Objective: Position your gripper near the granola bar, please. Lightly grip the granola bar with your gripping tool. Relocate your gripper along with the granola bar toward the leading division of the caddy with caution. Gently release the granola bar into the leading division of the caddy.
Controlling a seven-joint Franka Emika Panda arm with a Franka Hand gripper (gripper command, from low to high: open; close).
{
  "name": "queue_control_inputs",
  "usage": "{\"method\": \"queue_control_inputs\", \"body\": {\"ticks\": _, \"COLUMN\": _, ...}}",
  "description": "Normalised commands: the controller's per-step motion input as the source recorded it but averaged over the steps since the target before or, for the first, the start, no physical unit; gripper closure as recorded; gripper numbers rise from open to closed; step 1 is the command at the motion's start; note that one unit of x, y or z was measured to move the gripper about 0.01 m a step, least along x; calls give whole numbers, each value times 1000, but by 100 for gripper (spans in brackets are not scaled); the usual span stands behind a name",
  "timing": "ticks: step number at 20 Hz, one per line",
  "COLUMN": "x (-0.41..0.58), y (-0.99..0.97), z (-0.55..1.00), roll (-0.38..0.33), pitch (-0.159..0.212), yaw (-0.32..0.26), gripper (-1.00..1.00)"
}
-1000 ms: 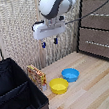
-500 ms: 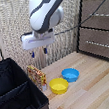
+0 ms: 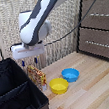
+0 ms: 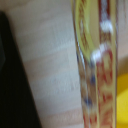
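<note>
The granola bar (image 3: pixel 37 76) is a yellow-orange box with red print, standing upright on the wooden table right beside the black caddy (image 3: pixel 18 104). My gripper (image 3: pixel 29 62) hangs just above the bar's top, with the fingers apart and nothing between them. The caddy's near compartment (image 3: pixel 21 107) and far compartment both look empty. In the wrist view the bar (image 4: pixel 97 65) is a strip right of the middle, close up and blurred, with the caddy wall (image 4: pixel 12 80) beside it. My fingers do not show there.
A yellow bowl (image 3: pixel 59 85) and a blue bowl (image 3: pixel 70 74) sit on the table just to the exterior view's right of the bar. A wooden drawer unit (image 3: pixel 99 28) stands at the far right. A curtain hangs behind.
My arm has swung to the exterior view's left and come down, bringing the gripper from above the bowls to just over the granola bar. The bar and bowls have not moved.
</note>
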Motion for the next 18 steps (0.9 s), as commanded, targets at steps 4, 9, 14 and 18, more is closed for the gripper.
{"method": "queue_control_inputs", "body": {"ticks": 4, "x": 196, "y": -269, "z": 148, "roll": 7, "pitch": 188, "yaw": 151, "gripper": -100}}
{"method": "queue_control_inputs", "body": {"ticks": 9, "x": 137, "y": -300, "z": 505, "roll": 34, "pitch": 213, "yaw": 80, "gripper": -100}}
{"method": "queue_control_inputs", "body": {"ticks": 14, "x": 43, "y": 145, "z": -77, "roll": -35, "pitch": 29, "yaw": 0, "gripper": -100}}
{"method": "queue_control_inputs", "body": {"ticks": 18, "x": 49, "y": 321, "z": -371, "roll": -68, "pitch": 0, "yaw": 0, "gripper": -100}}
